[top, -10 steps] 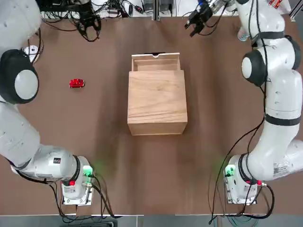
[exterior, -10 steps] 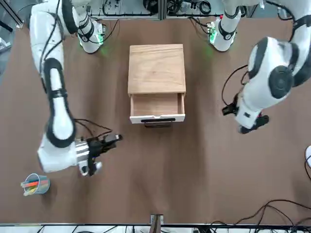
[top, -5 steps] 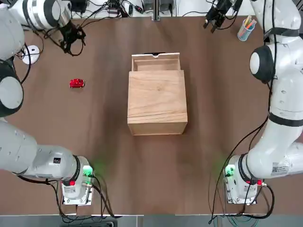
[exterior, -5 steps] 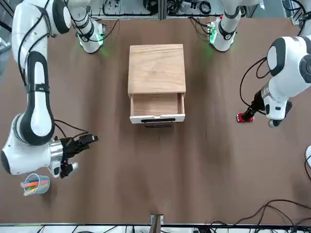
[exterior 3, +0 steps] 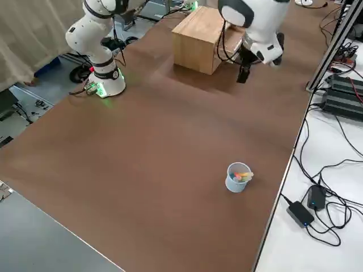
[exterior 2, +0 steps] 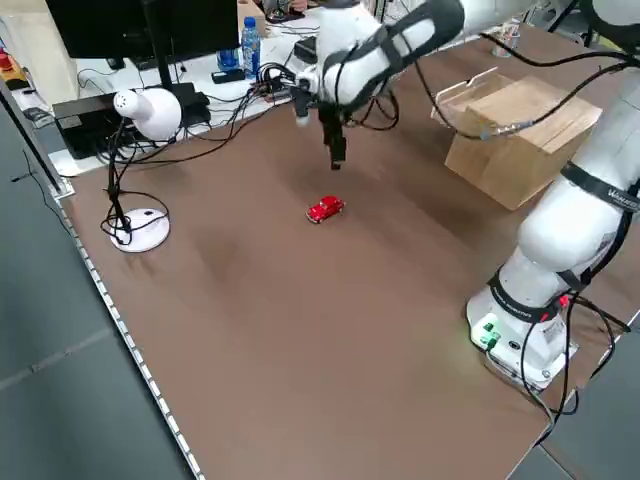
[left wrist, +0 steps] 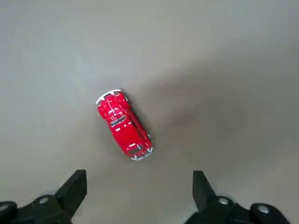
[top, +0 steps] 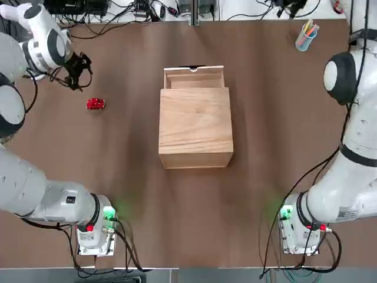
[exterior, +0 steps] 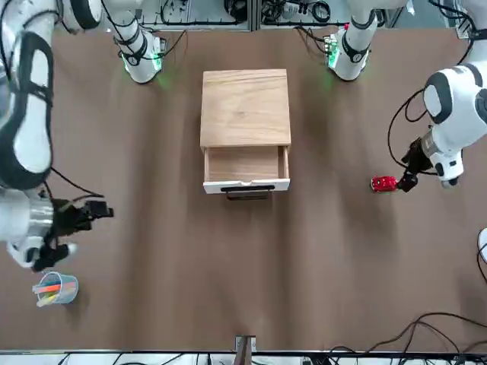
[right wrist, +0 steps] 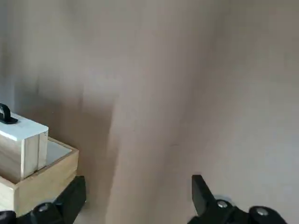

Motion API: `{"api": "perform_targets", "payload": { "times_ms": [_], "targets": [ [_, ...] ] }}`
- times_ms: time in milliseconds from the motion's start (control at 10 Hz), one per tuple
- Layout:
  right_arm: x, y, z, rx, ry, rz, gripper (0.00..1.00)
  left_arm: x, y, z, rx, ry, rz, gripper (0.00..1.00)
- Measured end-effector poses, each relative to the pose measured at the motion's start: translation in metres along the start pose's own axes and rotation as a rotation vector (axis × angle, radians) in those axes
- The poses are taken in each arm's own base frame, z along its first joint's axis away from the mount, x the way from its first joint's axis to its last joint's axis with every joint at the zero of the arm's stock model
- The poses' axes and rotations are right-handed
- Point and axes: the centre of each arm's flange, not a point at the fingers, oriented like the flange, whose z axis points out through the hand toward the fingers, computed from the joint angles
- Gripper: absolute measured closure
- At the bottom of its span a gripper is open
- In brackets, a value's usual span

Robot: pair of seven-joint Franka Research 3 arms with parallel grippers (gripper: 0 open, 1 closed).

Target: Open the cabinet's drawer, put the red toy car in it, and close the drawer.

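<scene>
Nearest first, from the robot's bases: right arm has a small label (top: 349, 211) on its link, nearer than the cabinet (top: 196, 127) and off its right side. Print too small to read.

Cabinet sits mid-table, no brand or writing that I can make out. Red toy car (top: 95, 104) is on the tabletop left of the cabinet, well apart, about level with the far part of its top. Long axis runs roughly left-right, pointing more or less at the cabinet's side. No legible badge or plate on it.

Drawer (top: 194, 79) is already pulled out of the cabinet's far side, so I'd call the opening step done and the pick next.

Left gripper (left wrist: 140, 173) is the nearer one by a lot: raised, left of the cabinet, slightly beyond the car and on its side away from the cabinet. Jaws wide, nothing between them. Car is off the jaw centre, so the move needs a shift toward cabinet and bases, then down. Car's long axis sits skewed to the closing line; I'd trim the wrist to pinch across its width. Close it skewed and it may spin or squirt out.

Cup of pens (top: 303, 40): beyond cabinet, to its right. Right gripper (right wrist: 138, 177): also beyond and right, wide and unloaded, rising and drawing away from the cabinet.
</scene>
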Motion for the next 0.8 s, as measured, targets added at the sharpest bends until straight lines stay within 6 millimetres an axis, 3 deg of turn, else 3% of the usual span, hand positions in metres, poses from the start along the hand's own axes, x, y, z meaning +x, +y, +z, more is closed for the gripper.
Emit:
{"api": "perform_targets", "payload": {
  "times_ms": [200, 500, 700, 800],
  "targets": [
    [-0.021, -0.007, -0.036, -0.047, 0.006, 0.038, 0.00, 0.010, -0.003, 0.033, -0.008, 0.009, -0.122, 0.00],
    [-0.029, -0.012, -0.047, -0.076, 0.005, 0.068, 0.00, 0.009, -0.008, 0.093, 0.054, 0.020, -0.232, 0.00],
    [-0.040, -0.014, -0.070, -0.147, 0.025, 0.082, 0.00, 0.009, -0.013, 0.113, 0.082, 0.018, -0.242, 0.00],
    [-0.055, -0.013, -0.096, -0.184, 0.056, 0.096, 0.00, 0.010, -0.014, 0.117, 0.084, 0.021, -0.243, 0.00]
  ]
}}
